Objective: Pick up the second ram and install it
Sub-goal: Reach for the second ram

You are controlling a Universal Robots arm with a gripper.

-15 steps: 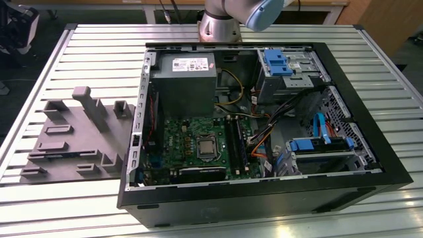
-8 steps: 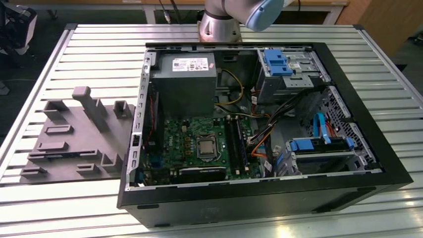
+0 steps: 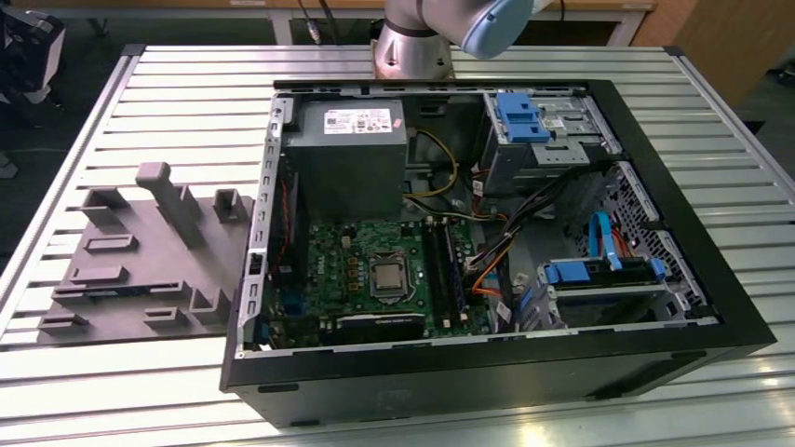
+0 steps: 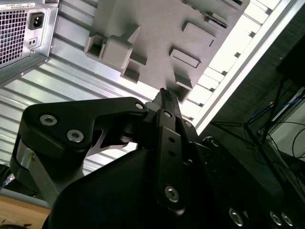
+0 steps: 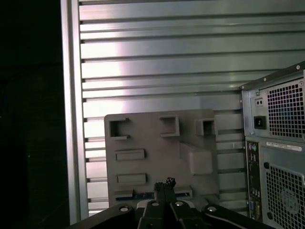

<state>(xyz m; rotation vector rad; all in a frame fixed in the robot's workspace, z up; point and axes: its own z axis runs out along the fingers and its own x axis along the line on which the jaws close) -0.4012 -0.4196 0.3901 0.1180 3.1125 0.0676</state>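
Observation:
The second ram (image 5: 128, 195) is a thin dark strip lying in a slot of the grey fixture plate (image 5: 152, 138); in the first wrist view my fingertips cover its middle. In the exterior view the second ram (image 3: 118, 287) shows as a dark line near the front of the fixture plate (image 3: 137, 251). My gripper (image 5: 165, 183) hangs above that slot, shut, with its fingers pressed together and nothing between them. In the second wrist view the gripper (image 4: 163, 95) points down at the fixture plate (image 4: 157, 28). The green motherboard (image 3: 360, 270) with its long black slots (image 3: 441, 261) lies inside the open computer case (image 3: 497, 372).
The case stands on a slatted metal table (image 3: 186, 93), at the exterior view's right of the fixture. A grey power supply (image 3: 348, 149), blue drive brackets (image 3: 522, 116) and loose cables (image 3: 497, 251) crowd its inside. A tall post (image 3: 174, 200) rises from the fixture. The case's rear panel (image 5: 276, 143) is close by.

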